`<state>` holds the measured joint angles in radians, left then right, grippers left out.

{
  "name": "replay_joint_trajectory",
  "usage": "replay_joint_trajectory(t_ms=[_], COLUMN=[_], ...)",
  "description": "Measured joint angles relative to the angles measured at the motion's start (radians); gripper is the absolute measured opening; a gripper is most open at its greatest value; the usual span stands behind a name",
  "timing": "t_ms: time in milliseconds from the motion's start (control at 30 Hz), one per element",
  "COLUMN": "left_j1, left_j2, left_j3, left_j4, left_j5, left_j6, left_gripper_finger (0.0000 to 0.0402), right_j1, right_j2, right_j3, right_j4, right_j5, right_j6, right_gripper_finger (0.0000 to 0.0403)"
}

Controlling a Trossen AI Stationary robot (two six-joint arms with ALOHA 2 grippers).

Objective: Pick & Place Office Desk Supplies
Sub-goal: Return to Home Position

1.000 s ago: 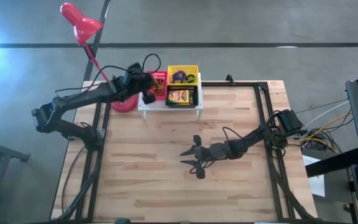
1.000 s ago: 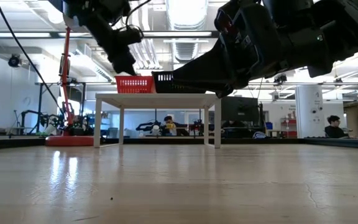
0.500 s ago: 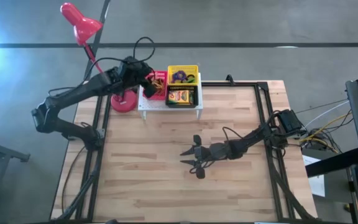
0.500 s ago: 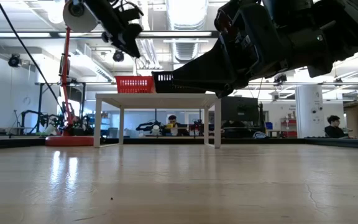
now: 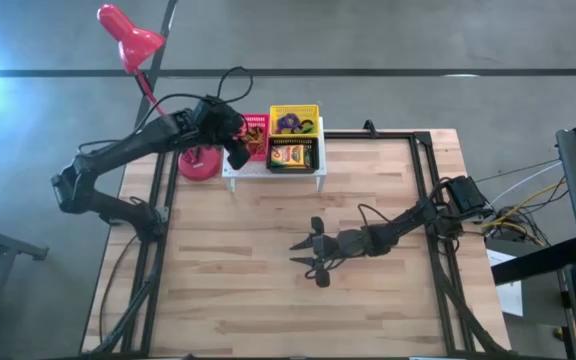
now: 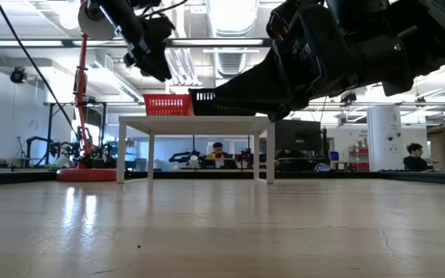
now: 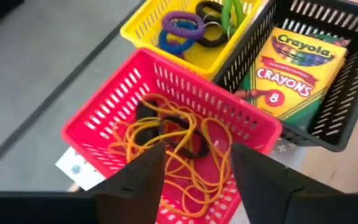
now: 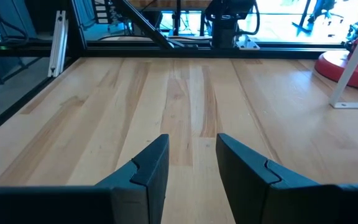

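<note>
My left pincer (image 7: 194, 163) just lifted off the red bin (image 7: 114, 102), spread and empty. The rubber bands (image 7: 143, 132) are in, so I'd say home next. My right pincer (image 5: 313, 253) sits spread mid-counter (image 5: 248, 290).

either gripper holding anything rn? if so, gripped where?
Nothing is held. The left gripper hangs open and empty above the red bin; the right gripper is open and empty over the table.

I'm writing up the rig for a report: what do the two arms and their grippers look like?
The left arm and right arm are dark and jointed, with thin black cables looping off them. The left gripper and right gripper each have two flat black fingers with angular tips.
</note>
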<state>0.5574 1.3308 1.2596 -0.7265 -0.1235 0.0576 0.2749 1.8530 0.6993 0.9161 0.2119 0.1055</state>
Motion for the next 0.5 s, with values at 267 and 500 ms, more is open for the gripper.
replay_joint_trajectory(t_ms=[267, 500], left_j1=[0.034, -0.103], left_j2=[-0.001, -0.013], left_j3=[-0.004, -0.061], left_j4=[0.013, 0.027], left_j5=[0.013, 0.088], left_j6=[-0.028, -0.059], left_gripper_finger=[0.0219, 0.0158], right_j1=[0.0, 0.009], right_j2=[0.0, -0.052], right_j3=[0.0, -0.003], right_j4=[-0.003, -0.11], right_j5=[0.0, -0.003], right_j6=[0.005, 0.084], right_gripper_finger=[0.0128, 0.012])
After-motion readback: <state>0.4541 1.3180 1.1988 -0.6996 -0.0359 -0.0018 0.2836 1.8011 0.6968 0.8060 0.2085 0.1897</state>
